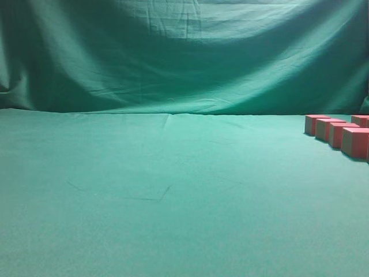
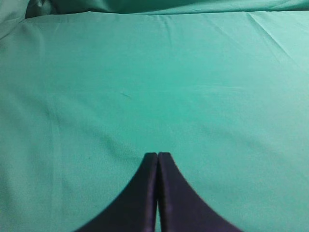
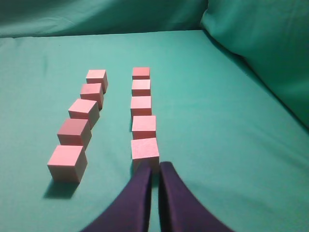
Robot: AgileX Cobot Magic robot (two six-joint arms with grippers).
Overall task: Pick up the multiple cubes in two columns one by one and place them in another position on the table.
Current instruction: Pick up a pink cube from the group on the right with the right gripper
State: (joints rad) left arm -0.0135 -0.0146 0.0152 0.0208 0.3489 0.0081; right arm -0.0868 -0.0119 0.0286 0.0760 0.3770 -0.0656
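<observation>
ten pink cubes (image 3: 116, 116) sat in two columns of five, center-left of right wrist frame, on green table (image 3: 231, 159). right gripper (image 3: 155, 166) nearly closed, empty, tips just below nearest right-column cube (image 3: 145, 151). left gripper (image 2: 158, 155) pressed closed, empty, bottom center above bare cloth. cubes at far right edge in exterior view.

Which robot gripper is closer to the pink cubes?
The right one. The right gripper hangs just behind the nearest cube of the right column. The left gripper is over bare green cloth, with no cubes in its view.
</observation>
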